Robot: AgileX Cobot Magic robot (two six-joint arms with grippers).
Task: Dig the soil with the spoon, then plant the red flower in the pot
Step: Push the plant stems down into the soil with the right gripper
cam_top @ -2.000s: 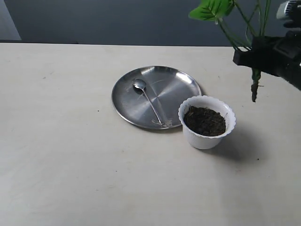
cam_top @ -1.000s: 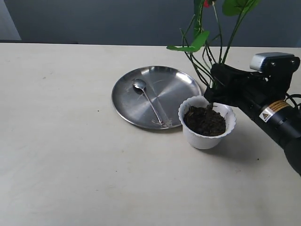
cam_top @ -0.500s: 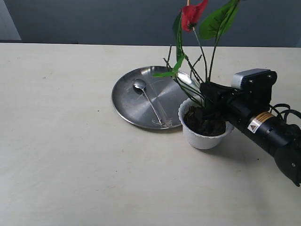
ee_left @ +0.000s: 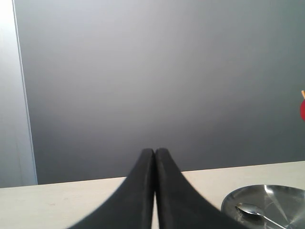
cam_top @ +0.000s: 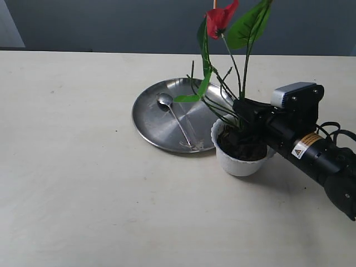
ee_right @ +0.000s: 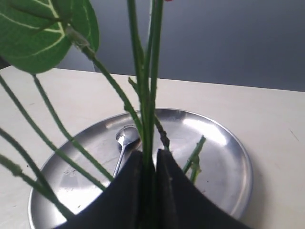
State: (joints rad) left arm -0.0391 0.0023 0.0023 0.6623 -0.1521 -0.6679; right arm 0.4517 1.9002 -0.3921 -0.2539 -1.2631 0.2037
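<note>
Over the last two seconds I have brought the red flower [cam_top: 221, 19] down from above the counter [cam_top: 72, 183], and its base now sits in the soil [cam_top: 239, 149] of the pot [cam_top: 233, 162]. My right gripper [cam_top: 243, 114] has its jaws clamped on the stems. My left gripper [ee_left: 155, 160] rests closed, empty. The spoon [cam_top: 173, 115] lies on the plate [cam_top: 153, 129]. Planting looks nearly finished; release remains.

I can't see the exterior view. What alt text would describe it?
A black robot gripper holds the green stems of an artificial red flower down in a small white scalloped pot of dark soil on a pale table. Beside the pot, a slim silver spoon lies on a round steel plate.
</note>
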